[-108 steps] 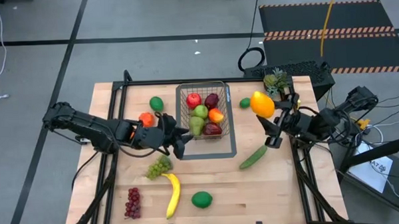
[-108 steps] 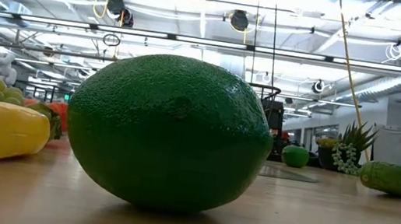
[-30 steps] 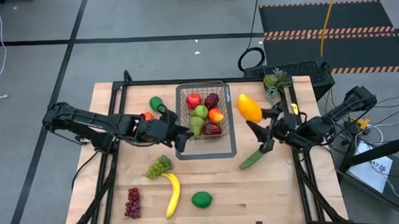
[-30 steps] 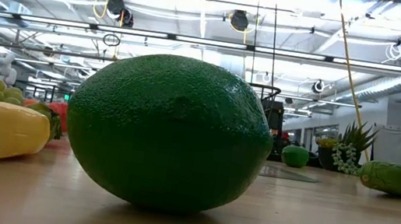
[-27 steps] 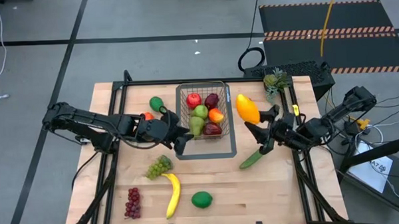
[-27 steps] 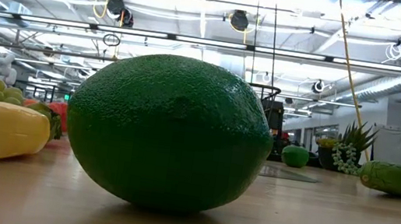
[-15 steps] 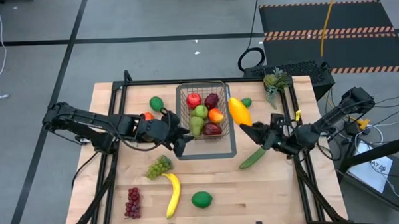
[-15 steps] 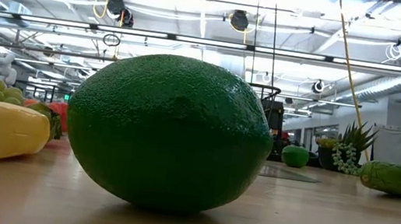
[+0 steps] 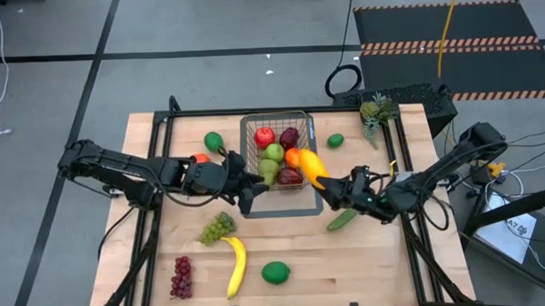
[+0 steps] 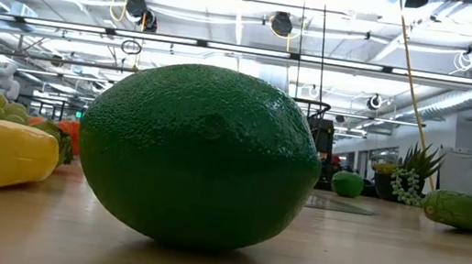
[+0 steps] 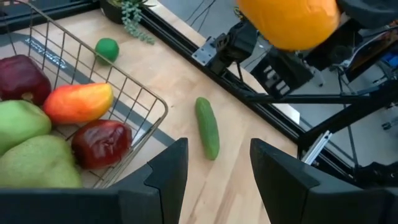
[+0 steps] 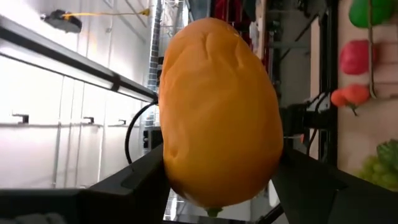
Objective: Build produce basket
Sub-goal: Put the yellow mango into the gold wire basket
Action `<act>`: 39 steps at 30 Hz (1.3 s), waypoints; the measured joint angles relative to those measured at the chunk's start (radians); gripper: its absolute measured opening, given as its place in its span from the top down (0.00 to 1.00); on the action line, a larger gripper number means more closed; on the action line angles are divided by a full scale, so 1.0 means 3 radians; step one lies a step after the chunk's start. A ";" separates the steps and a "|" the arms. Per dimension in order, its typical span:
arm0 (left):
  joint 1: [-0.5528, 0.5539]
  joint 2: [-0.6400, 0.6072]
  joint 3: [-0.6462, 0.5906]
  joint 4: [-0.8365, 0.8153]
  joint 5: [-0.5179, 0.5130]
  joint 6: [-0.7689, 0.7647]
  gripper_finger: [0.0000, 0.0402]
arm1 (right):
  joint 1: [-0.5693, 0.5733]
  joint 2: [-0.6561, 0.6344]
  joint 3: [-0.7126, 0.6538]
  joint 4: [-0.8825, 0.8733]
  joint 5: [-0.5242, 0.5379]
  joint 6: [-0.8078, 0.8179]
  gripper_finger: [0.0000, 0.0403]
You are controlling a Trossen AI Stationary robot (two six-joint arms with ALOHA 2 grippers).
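Overhead, a wooden table [image 9: 367,259] was seen on a grey floor marked with black tape lines, hazard-striped mats behind it.
Since a second before, the yellow-orange mango [image 9: 310,166], clamped in the right gripper [image 9: 331,189], had been carried from beside the basket [image 9: 277,120] to its right rim; the left gripper [image 9: 246,188], fingers parted and empty, was kept at the basket's left side. A banana, grapes, a lime and a cucumber [image 9: 342,220] were left on the wood.
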 joint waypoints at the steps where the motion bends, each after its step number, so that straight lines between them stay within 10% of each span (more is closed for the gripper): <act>1: 0.0007 0.0000 0.0000 -0.0010 0.0001 -0.0007 0.56 | 0.0001 0.0022 0.0000 -0.0001 0.0000 0.0063 0.41; 14: 0.0012 0.0000 0.0000 0.0251 0.0035 0.0037 0.56 | -0.0024 0.0078 0.0000 0.0015 0.0003 -0.0122 0.41; 24: 0.0266 0.0000 -0.0001 0.1142 0.0797 -0.0625 0.55 | -0.0135 0.0078 -0.0001 0.0249 -0.0101 -0.1170 0.41; 39: 0.0835 0.0000 -0.0001 0.1500 0.0909 -0.1555 0.04 | -0.0505 0.0078 -0.0001 0.0627 -0.0571 -0.2310 0.41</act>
